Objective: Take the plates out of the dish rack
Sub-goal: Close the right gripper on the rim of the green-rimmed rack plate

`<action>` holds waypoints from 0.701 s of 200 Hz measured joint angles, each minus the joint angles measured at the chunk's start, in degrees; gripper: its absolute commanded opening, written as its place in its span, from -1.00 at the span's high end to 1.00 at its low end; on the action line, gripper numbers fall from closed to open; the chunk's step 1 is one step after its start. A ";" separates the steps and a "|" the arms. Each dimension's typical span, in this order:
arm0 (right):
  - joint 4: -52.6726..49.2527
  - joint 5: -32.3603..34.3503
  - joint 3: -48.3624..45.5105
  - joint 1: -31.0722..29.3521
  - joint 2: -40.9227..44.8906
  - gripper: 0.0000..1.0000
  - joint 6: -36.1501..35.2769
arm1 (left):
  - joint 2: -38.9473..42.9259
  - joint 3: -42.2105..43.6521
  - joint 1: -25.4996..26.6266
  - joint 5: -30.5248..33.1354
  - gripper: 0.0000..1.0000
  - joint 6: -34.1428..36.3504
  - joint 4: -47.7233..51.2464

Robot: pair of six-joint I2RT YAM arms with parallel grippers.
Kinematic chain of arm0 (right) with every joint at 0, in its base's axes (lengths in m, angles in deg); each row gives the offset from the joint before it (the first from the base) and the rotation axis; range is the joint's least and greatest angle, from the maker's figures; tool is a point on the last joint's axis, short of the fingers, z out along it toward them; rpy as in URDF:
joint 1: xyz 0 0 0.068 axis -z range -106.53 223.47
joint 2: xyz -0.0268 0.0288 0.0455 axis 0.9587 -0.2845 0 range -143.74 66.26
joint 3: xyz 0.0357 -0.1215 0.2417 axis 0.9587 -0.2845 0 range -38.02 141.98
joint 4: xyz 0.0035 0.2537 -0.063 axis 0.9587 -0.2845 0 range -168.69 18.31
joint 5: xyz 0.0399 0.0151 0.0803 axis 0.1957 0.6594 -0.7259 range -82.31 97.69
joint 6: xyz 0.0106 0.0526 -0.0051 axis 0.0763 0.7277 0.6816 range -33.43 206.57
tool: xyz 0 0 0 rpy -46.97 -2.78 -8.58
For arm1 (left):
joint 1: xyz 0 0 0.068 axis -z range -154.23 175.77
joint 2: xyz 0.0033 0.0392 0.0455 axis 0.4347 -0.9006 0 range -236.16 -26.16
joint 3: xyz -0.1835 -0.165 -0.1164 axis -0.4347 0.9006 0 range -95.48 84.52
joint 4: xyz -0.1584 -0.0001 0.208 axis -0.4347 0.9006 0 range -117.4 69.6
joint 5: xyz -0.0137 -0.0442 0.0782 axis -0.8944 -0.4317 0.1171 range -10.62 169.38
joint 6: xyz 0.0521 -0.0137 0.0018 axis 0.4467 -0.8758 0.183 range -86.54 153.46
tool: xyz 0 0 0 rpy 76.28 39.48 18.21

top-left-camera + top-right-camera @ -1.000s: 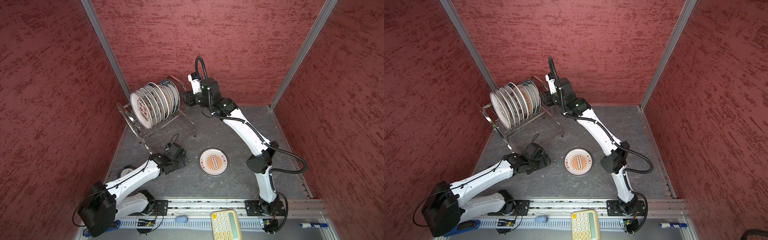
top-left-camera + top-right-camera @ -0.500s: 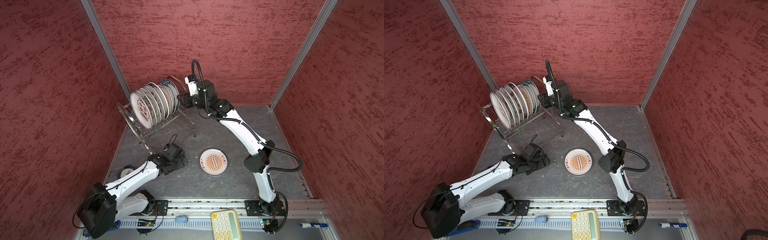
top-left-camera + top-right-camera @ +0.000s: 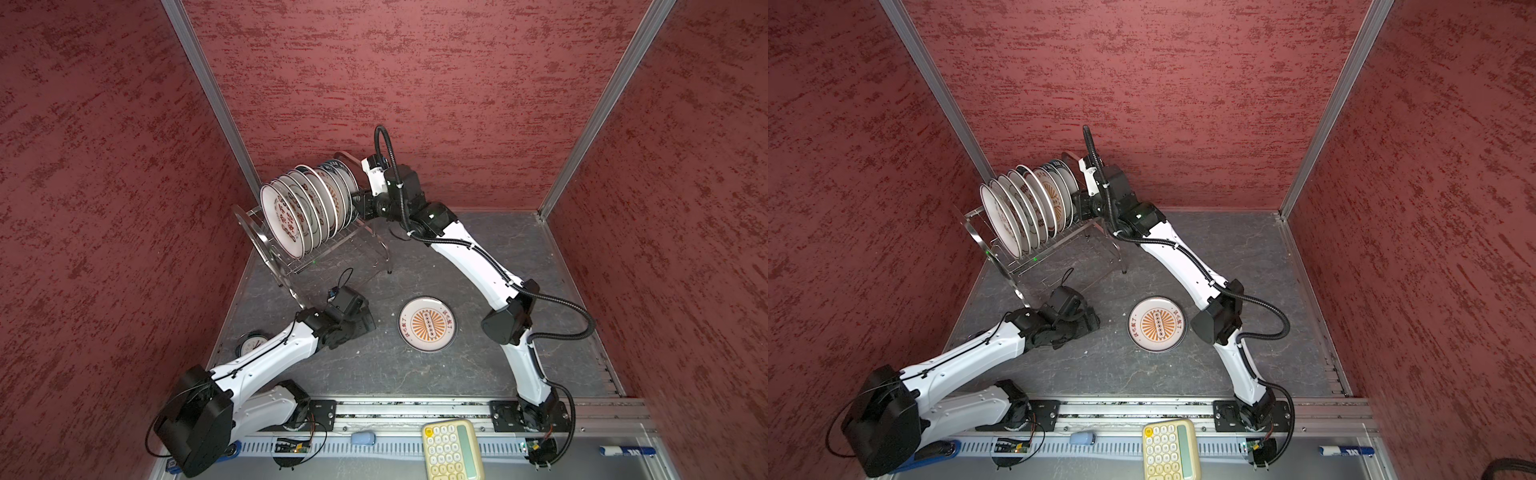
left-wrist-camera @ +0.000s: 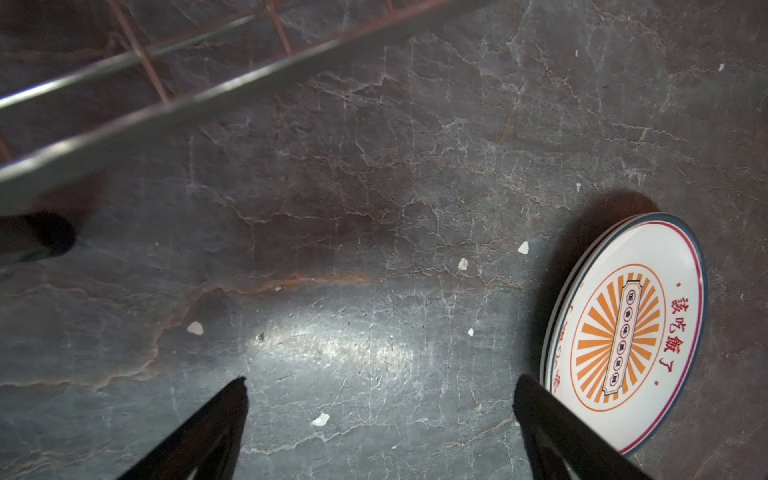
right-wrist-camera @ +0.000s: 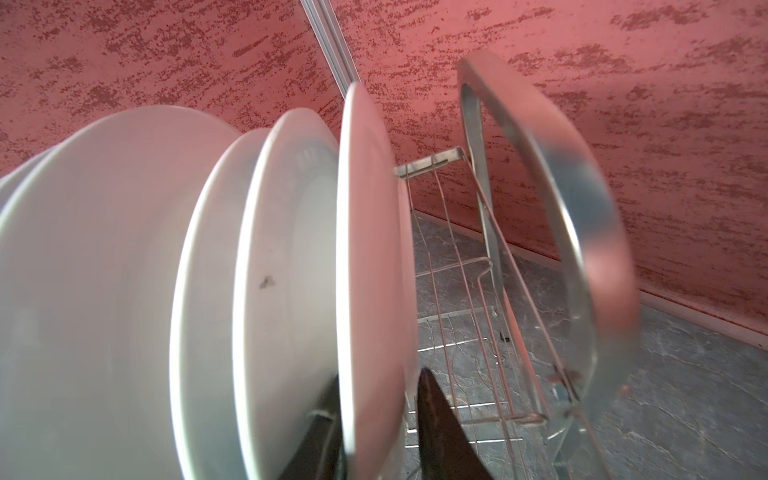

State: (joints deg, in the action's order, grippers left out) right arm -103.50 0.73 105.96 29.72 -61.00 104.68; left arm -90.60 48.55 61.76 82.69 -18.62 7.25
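Observation:
Several white plates (image 3: pixel 307 212) (image 3: pixel 1025 208) stand on edge in the steel dish rack (image 3: pixel 332 251) (image 3: pixel 1059 247) at the back left. My right gripper (image 3: pixel 359 203) (image 3: pixel 1079 203) (image 5: pixel 374 386) reaches in at the rack's right end, its two fingers on either side of the end plate (image 5: pixel 370 249), closing on its rim. An orange sunburst plate (image 3: pixel 427 324) (image 3: pixel 1158 324) (image 4: pixel 623 332) lies flat on the floor, seemingly on another plate. My left gripper (image 3: pixel 365 322) (image 4: pixel 380 382) hovers low to its left, open and empty.
The rack's arched handle (image 5: pixel 582 208) stands just behind the end plate. A rack leg (image 4: pixel 37 237) is near my left gripper. A small clock (image 3: pixel 251 344) lies under the left arm. A calculator (image 3: pixel 452 449) and marker (image 3: pixel 627 451) sit on the front rail.
My right gripper moved left into the rack's end and is closing round the end plate's rim. The left arm barely moved.

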 measured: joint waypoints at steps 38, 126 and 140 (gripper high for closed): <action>0.24 1.36 0.11 -0.42 -0.68 0.58 0.61 | 0.00 0.42 -0.15 0.00 -0.99 0.02 -0.90; 0.35 6.14 0.31 -1.01 -0.76 0.86 -0.46 | -0.15 1.66 -1.11 -0.04 -0.99 0.07 -3.76; 0.52 6.58 0.31 -1.09 -0.76 0.89 -0.55 | -0.39 1.90 -1.22 -0.04 -0.99 0.07 -4.42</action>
State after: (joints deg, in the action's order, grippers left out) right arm -102.98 7.31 106.27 28.63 -61.77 104.14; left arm -91.00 50.45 60.53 82.65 -18.55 2.84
